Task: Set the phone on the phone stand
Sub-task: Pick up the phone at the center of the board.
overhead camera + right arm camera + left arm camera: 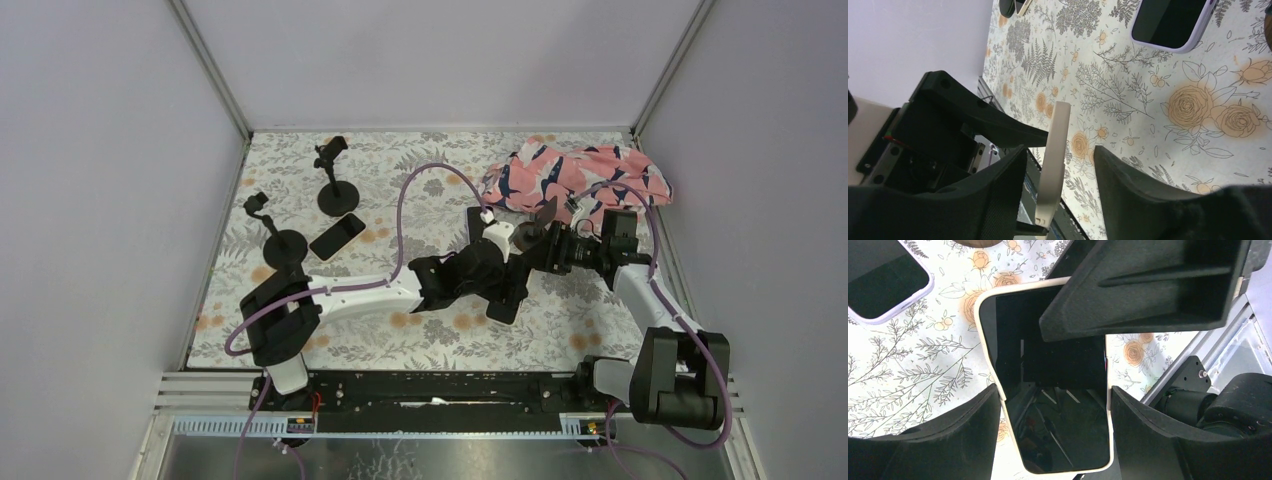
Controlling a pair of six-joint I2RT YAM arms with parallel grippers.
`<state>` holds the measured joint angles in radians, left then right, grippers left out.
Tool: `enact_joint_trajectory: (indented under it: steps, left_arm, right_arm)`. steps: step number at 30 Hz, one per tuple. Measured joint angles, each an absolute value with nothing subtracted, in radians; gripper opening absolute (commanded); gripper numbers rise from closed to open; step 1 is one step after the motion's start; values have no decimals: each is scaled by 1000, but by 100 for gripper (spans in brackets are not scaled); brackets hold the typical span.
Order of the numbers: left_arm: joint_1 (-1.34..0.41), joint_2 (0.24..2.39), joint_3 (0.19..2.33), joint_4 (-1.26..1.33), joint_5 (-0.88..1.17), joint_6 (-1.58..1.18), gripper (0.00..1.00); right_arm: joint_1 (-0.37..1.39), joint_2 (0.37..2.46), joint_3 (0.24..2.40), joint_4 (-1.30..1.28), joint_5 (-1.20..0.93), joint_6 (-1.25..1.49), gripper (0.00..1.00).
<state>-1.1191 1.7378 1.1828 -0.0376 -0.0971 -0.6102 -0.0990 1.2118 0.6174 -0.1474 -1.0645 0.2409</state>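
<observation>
A phone in a cream case (1055,435) hangs above the table, screen toward the left wrist camera. My left gripper (1054,392) is shut on it, one finger against each long edge. My right gripper (1059,150) stands open around the same phone's thin edge (1054,165). Its left finger is close to the case and a gap shows on the right. One right finger (1148,285) covers the phone's upper part in the left wrist view. In the top view both grippers (495,272) (540,240) meet mid-table. Two black phone stands (335,180) (275,238) stand at the far left.
A second phone in a lilac case (337,236) (883,280) (1173,20) lies flat near the middle of the table. A pink patterned cloth (580,178) is bunched at the back right. Grey walls close in the floral table (400,340) on three sides.
</observation>
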Motion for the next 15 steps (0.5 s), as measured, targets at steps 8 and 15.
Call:
enact_joint_trajectory:
  steps: [8, 15]
  left_arm:
    - [-1121, 1738, 1195, -38, -98, -596, 28]
    - [-1121, 1697, 1122, 35, -88, -604, 96]
  right_arm:
    - [-97, 1214, 619, -149, -1064, 271, 0]
    - [-95, 1211, 620, -160, -1076, 275, 0]
